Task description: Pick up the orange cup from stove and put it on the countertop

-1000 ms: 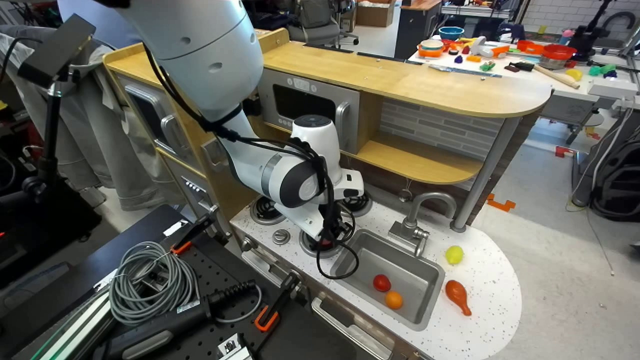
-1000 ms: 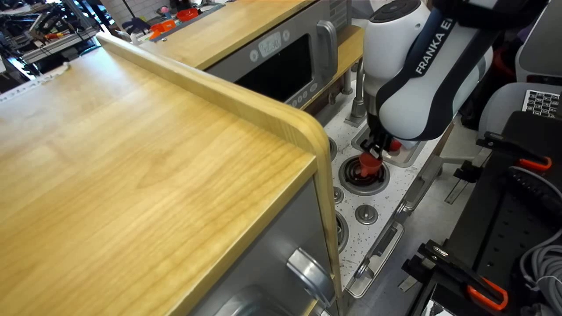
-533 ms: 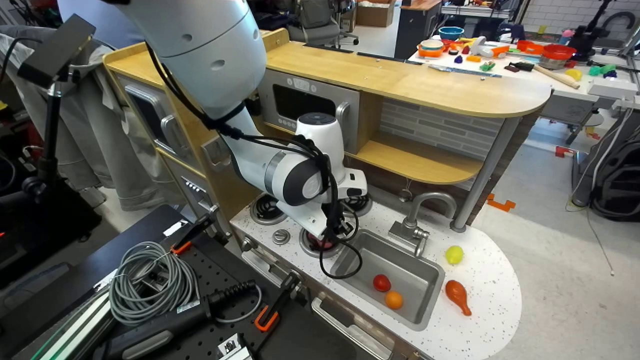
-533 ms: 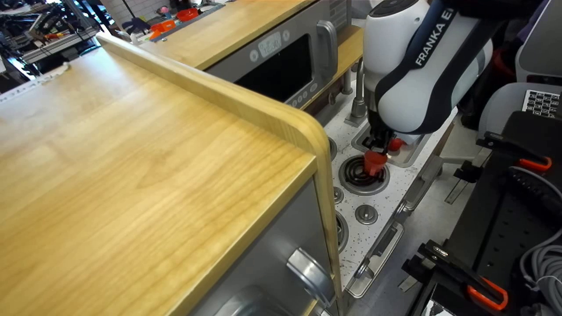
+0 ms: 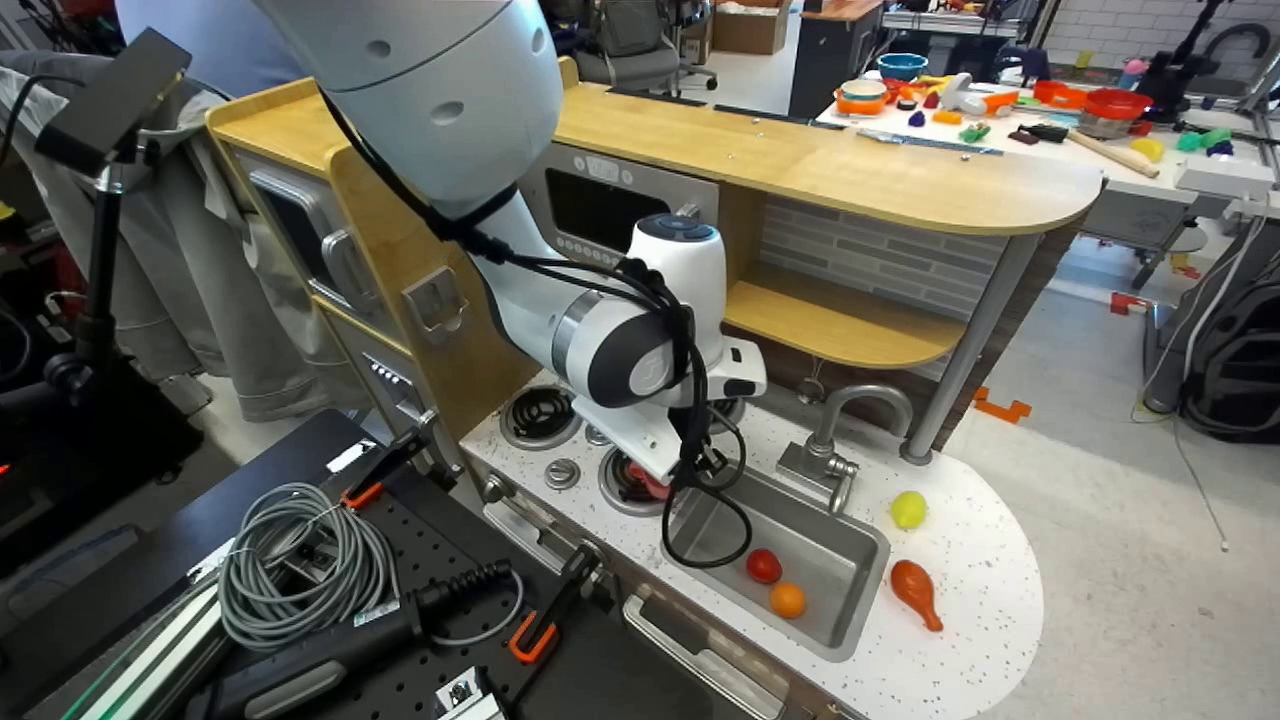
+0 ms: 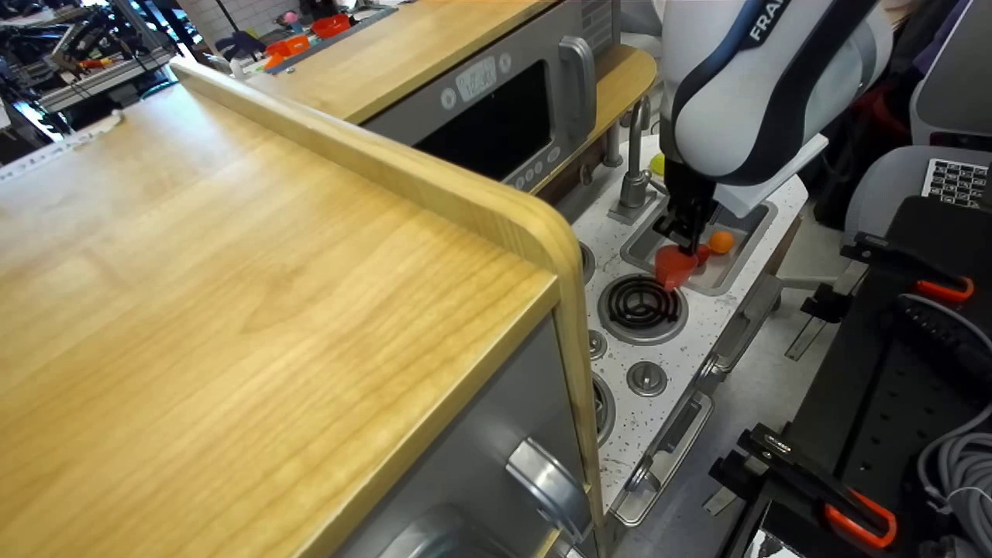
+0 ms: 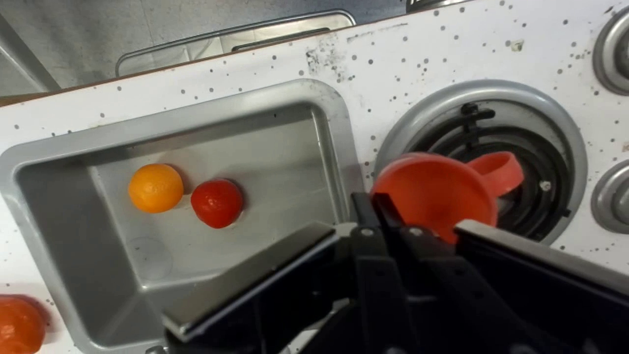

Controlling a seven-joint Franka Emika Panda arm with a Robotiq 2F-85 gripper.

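End effector (image 7: 373, 199) clamped on the wall of the orange cup (image 7: 437, 196). Cup held over a stove burner (image 7: 521, 147); partly hidden by arm (image 5: 620, 350) in an exterior view. Red ball (image 7: 216, 203) and orange ball (image 7: 156, 188) contained in sink (image 7: 334, 123), nine o'clock of cup by wrist view. Drumstick-shaped piece (image 7: 18, 324) cut off there at eight o'clock, seen whole on desk (image 5: 985, 560) in an exterior view. Yellow fruit (image 5: 909, 510) shown in both exterior views only.

In an exterior view, the speckled white desk (image 5: 985, 590) carries a yellow-green piece (image 5: 909, 510) at 2 o'clock from its sink (image 5: 830, 562) and an elongated orange piece (image 5: 911, 586) between 3 and 4 o'clock.
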